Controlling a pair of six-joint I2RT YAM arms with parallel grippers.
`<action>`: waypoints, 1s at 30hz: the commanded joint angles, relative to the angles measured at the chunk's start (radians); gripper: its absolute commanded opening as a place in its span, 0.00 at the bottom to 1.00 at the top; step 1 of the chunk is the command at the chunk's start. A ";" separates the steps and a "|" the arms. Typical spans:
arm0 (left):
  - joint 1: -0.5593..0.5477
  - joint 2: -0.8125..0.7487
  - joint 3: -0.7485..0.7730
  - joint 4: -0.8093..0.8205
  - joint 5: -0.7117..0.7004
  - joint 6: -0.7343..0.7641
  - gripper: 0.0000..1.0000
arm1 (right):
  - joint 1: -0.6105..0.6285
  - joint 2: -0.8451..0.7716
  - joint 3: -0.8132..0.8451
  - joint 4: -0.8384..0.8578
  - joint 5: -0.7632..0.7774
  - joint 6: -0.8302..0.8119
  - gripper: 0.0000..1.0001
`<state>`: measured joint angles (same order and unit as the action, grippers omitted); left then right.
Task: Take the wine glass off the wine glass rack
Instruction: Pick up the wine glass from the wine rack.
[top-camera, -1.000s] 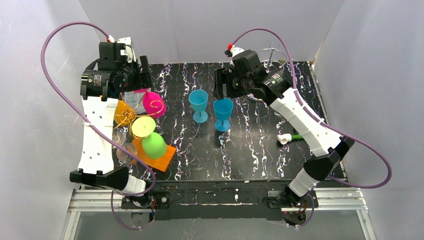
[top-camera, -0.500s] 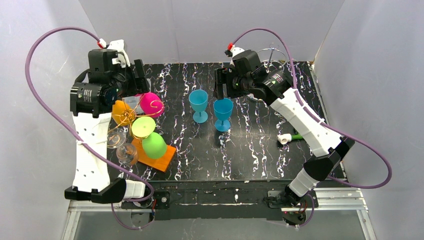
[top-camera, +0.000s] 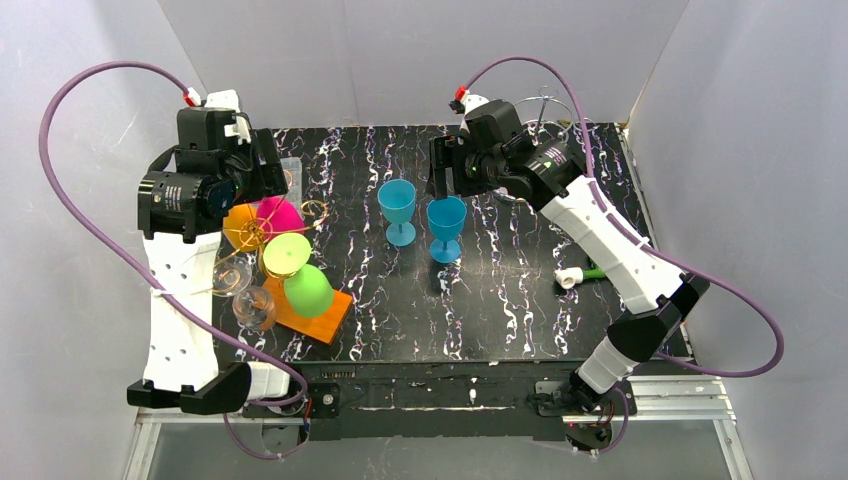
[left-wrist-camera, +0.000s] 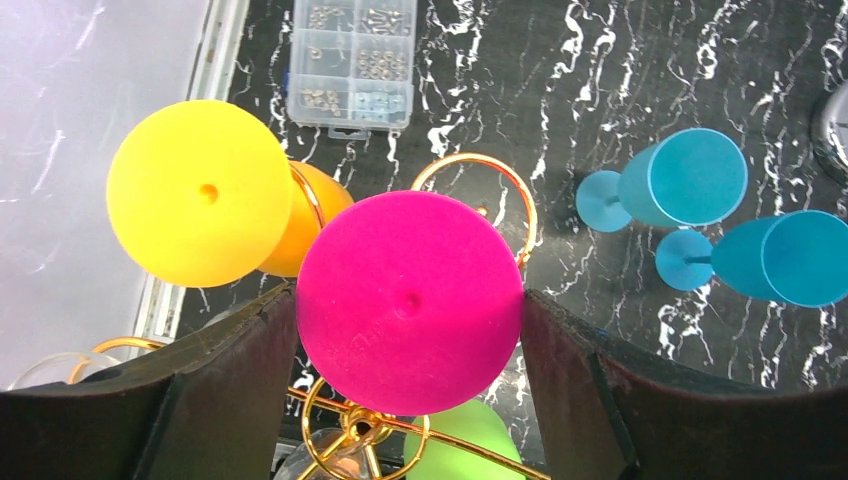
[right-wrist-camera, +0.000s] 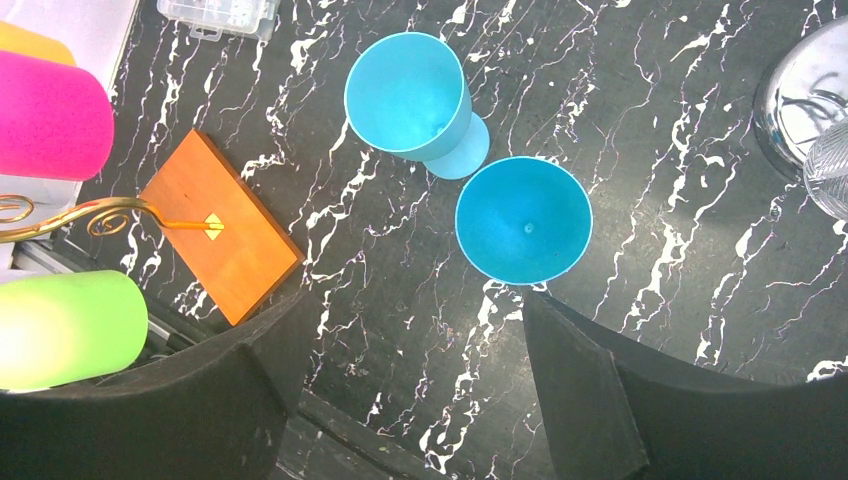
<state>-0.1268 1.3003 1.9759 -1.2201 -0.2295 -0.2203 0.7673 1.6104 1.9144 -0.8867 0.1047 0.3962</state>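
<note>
The pink wine glass (left-wrist-camera: 410, 300) hangs foot-up between the fingers of my left gripper (left-wrist-camera: 408, 293), whose two pads press on opposite edges of its round foot. In the top view the pink wine glass (top-camera: 275, 215) sits under the left wrist, beside the gold wire wine glass rack (top-camera: 315, 210) on its orange wooden base (top-camera: 318, 318). An empty gold ring (left-wrist-camera: 470, 190) of the rack shows just behind the pink foot. My right gripper (right-wrist-camera: 415, 300) hangs open over bare table, near two blue glasses (right-wrist-camera: 410, 95) (right-wrist-camera: 523, 220).
An orange glass with a yellow foot (left-wrist-camera: 200, 190), a green glass (top-camera: 305, 290) and clear glasses (top-camera: 250, 305) hang on the rack. A clear parts box (left-wrist-camera: 352, 60) lies behind it. A metal wire item (top-camera: 545, 110) stands at the back right; a small white-green piece (top-camera: 575, 277) lies on the right.
The left arm has moved toward the front and to the left, and the pink glass has gone with it, away from the rack's gold ring. The right arm has not moved.
</note>
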 joint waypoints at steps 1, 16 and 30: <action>-0.004 0.023 0.065 -0.016 -0.091 0.003 0.59 | 0.004 -0.019 0.022 0.023 -0.001 0.009 0.84; 0.000 0.228 0.291 0.011 -0.163 0.039 0.60 | 0.003 -0.027 0.028 0.025 0.006 -0.005 0.86; 0.000 0.314 0.388 0.098 0.220 -0.090 0.58 | 0.003 -0.071 -0.042 0.228 -0.079 0.019 0.96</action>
<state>-0.1265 1.6142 2.3272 -1.1664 -0.1818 -0.2340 0.7673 1.5974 1.8923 -0.8009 0.0689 0.3969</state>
